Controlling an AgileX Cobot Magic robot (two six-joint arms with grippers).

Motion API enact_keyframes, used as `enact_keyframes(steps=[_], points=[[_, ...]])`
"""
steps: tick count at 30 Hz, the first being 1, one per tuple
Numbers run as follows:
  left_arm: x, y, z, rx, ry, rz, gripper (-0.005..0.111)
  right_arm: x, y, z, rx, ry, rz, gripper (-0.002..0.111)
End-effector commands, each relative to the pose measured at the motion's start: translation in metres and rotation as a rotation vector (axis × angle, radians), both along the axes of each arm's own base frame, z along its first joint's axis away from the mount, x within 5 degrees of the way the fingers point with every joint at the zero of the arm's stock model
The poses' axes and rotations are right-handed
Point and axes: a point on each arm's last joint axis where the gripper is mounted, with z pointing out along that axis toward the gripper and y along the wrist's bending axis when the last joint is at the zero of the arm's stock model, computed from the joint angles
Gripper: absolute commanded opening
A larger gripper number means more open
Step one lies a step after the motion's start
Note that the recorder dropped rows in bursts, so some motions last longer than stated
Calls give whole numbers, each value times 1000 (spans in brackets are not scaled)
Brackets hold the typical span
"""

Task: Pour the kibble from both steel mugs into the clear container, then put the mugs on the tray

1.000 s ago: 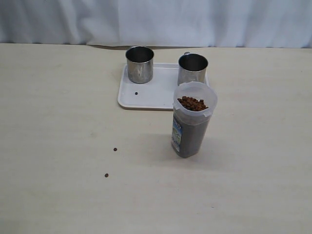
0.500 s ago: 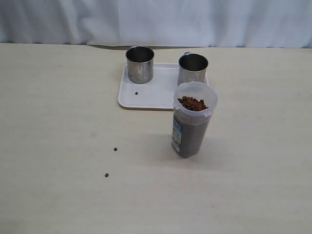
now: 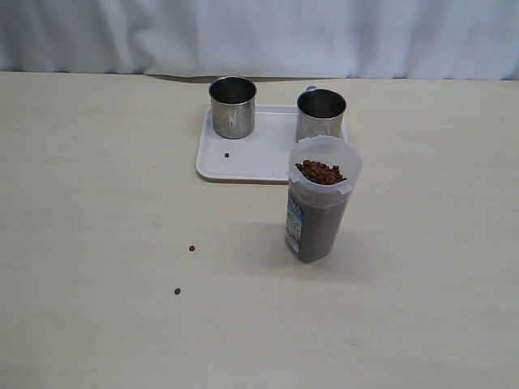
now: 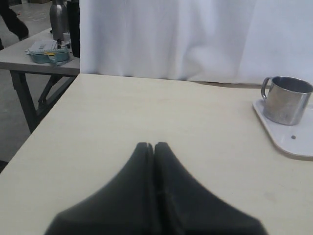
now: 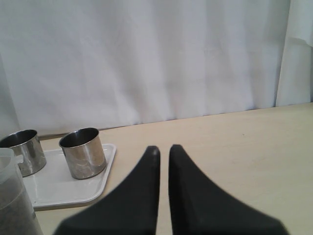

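Two steel mugs (image 3: 233, 107) (image 3: 320, 113) stand upright on the white tray (image 3: 251, 162) at the back of the table. In front of the tray's right end stands the clear container (image 3: 318, 215), filled with kibble (image 3: 320, 172) almost to its rim. Neither gripper appears in the exterior view. In its wrist view my left gripper (image 4: 153, 145) is shut and empty, over bare table, with one mug (image 4: 286, 100) and the tray's corner (image 4: 298, 149) far off. My right gripper (image 5: 164, 148) is shut on nothing, a thin slit between its fingers, well apart from both mugs (image 5: 83, 152) (image 5: 22, 152).
A single pellet (image 3: 226, 155) lies on the tray. Two more pellets (image 3: 192, 248) (image 3: 177, 291) lie on the table left of the container. A white curtain (image 3: 259, 32) hangs behind the table. A side table (image 4: 39, 54) stands beyond the table's left edge.
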Motion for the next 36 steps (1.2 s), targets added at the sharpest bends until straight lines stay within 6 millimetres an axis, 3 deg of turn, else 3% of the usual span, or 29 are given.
enact_keyframes(steps=[1, 36], points=[[0, 0, 0, 5, -9, -10, 0, 0, 0, -1, -11, -2, 3, 5], [0, 0, 0, 5, -9, -10, 0, -1, 3, -8, -74, 66, 71, 5]])
